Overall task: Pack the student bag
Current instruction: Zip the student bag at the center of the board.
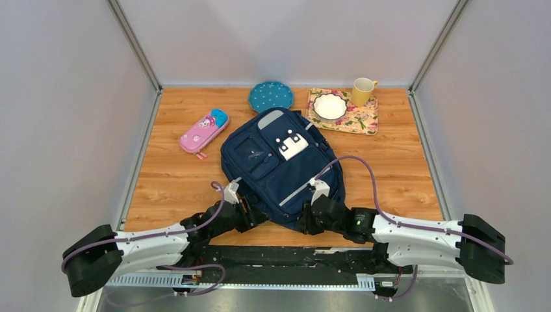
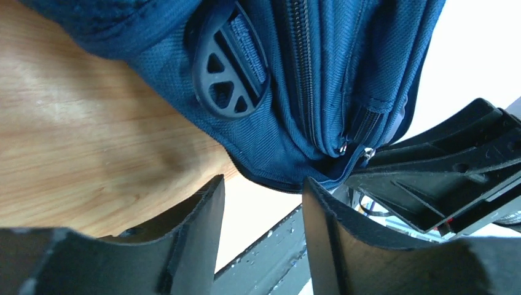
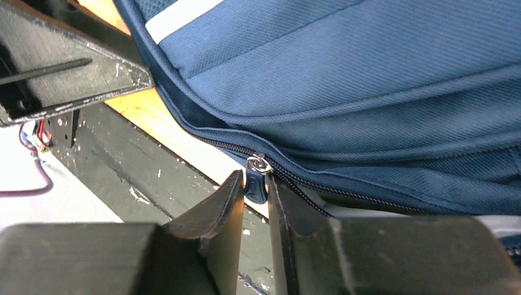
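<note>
Student bag point(image 1: 279, 166): lies flat in the middle of the wooden table point(image 1: 403, 175), front pockets facing up, grey top panel pointing to the far side, its bottom edge reaching the near edge of the table.
Left gripper point(image 2: 263, 187): at the near-left corner of the bag, fingers spread apart, nothing between them; the corner of the bag is just beyond the fingertips.
Right gripper point(image 3: 254, 184): at the near-right edge of the bag, fingers with only a narrow gap; the zipper pull point(image 3: 256, 190) sits between the fingertips. I cannot tell if they really press on it.
Buckle point(image 2: 227, 67): black plastic, on the bag's side near the left gripper.
Pencil case point(image 1: 203, 133): pink, left of the bag, apart from it.
Plate point(image 1: 270, 96): teal with dots, just behind the bag's top.
Tray point(image 1: 364, 120): flowered, behind and right of the bag, carrying a white bowl point(image 1: 330, 106).
Mug point(image 1: 363, 91): yellow, at the far corner of the tray.
In the way: the two grippers stand close together under the bag's bottom edge.
</note>
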Robot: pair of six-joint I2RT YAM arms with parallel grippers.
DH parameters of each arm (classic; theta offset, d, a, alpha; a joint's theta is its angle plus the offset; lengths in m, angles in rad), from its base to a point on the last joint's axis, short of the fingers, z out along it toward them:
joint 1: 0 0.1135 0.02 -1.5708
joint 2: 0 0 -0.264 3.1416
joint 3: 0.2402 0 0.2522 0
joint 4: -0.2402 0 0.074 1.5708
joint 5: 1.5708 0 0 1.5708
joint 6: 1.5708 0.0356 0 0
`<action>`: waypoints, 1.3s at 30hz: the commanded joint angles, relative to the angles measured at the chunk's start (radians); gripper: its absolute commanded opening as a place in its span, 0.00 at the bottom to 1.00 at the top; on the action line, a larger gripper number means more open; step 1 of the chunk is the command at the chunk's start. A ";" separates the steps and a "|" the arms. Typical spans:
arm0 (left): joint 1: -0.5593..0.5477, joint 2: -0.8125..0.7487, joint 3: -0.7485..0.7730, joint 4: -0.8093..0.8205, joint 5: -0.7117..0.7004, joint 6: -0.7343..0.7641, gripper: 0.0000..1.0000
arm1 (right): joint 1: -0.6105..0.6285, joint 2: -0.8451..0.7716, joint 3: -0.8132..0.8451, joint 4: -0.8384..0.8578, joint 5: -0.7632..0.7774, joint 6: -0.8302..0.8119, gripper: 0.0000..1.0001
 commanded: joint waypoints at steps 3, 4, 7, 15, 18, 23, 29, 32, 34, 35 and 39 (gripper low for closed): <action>-0.007 0.090 -0.003 0.195 0.013 -0.003 0.45 | -0.005 -0.044 -0.018 -0.045 0.172 0.129 0.36; -0.006 0.098 0.005 0.200 0.016 0.000 0.43 | -0.006 -0.044 -0.019 -0.042 0.184 0.139 0.40; -0.006 0.124 0.013 0.216 0.031 0.003 0.36 | -0.003 -0.038 -0.016 -0.039 0.198 0.150 0.42; -0.006 0.164 0.022 0.267 0.050 0.009 0.16 | 0.031 0.010 0.002 -0.094 0.250 0.180 0.46; -0.006 0.171 0.031 0.266 0.056 0.017 0.09 | 0.040 0.046 0.004 -0.100 0.261 0.200 0.39; -0.006 0.161 0.023 0.259 0.059 0.012 0.01 | 0.098 0.117 0.103 -0.267 0.401 0.242 0.35; -0.006 0.141 0.030 0.238 0.059 0.026 0.00 | 0.265 0.325 0.305 -0.532 0.617 0.343 0.49; -0.006 0.132 0.028 0.236 0.060 0.030 0.00 | 0.290 0.498 0.414 -0.672 0.662 0.410 0.45; -0.006 0.124 0.027 0.233 0.060 0.034 0.00 | 0.305 0.574 0.460 -0.732 0.694 0.453 0.37; -0.006 0.115 0.027 0.232 0.059 0.035 0.00 | 0.304 0.620 0.493 -0.763 0.700 0.456 0.36; -0.006 0.089 0.011 0.224 0.060 0.035 0.00 | 0.305 0.636 0.521 -0.798 0.741 0.479 0.29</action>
